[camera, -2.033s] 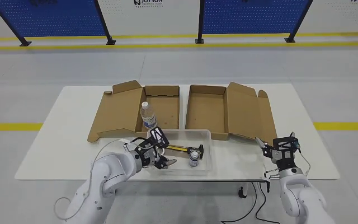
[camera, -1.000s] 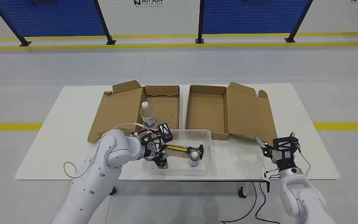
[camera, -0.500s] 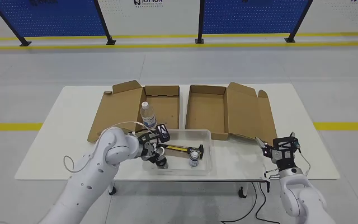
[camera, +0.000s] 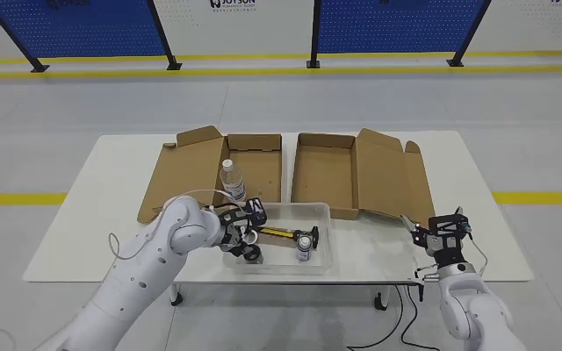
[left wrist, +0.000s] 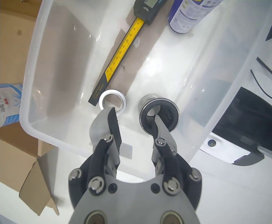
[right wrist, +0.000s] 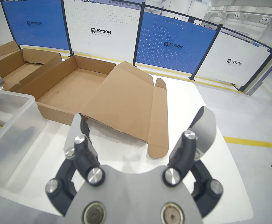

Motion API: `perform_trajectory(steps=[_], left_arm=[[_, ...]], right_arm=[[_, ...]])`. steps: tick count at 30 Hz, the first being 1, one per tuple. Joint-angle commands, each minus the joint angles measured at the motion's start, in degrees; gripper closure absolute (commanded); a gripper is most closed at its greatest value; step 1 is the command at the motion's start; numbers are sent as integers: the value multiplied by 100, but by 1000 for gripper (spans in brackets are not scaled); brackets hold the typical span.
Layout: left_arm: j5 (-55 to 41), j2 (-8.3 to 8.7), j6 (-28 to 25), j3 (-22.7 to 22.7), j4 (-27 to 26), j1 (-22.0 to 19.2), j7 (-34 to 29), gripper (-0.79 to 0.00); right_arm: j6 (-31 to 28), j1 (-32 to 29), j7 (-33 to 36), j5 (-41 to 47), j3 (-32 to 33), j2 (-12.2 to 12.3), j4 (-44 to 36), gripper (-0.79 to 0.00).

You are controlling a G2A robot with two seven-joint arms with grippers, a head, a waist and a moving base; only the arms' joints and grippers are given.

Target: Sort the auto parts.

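A clear plastic bin [camera: 303,208] [left wrist: 27,63] at the table's front holds a yellow-and-black caliper [left wrist: 121,55] [camera: 279,232], a blue-and-white spray can [left wrist: 189,14] [camera: 304,244], a silver ring [left wrist: 104,97] and a black-rimmed cylindrical bearing [left wrist: 170,110]. My left gripper [left wrist: 135,115] [camera: 247,247] is down in the bin and open. One of its fingertips [left wrist: 158,122] sits inside the bearing's bore. The other fingertip [left wrist: 111,118] overlaps the silver ring. My right gripper [right wrist: 141,118] [camera: 436,230] stands open and holds nothing, near the table's front right.
Two open cardboard boxes [camera: 250,171] [camera: 327,175] lie behind the bin, their flaps spread flat. A water bottle [camera: 232,182] stands in the left box. Bare table lies to the right of the bin, around my right gripper.
My left gripper has swung from the bin's front edge down into the bin and onto the bearing. The right arm has not moved.
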Motion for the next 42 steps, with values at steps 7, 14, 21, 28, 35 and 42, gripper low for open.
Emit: perform_trajectory(steps=[7,14,21,28,35,42], left_arm=[[-148,42,-4,293,199,-227,5,-342],[-186,36,-29,523,363,-386,29,-320],[-161,-3,-26,694,510,-505,89,-277],[-154,-55,6,879,691,-591,139,-252],[-168,-101,48,1018,810,-669,191,0],[-190,-89,75,1024,723,-615,282,0]], right_arm=[[0,0,0,0,0,0,0,-785],[0,0,0,0,0,0,0,-785],[0,0,0,0,0,0,0,-785],[0,0,0,0,0,0,0,-785],[0,0,0,0,0,0,0,-785],[0,0,0,0,0,0,0,-785]])
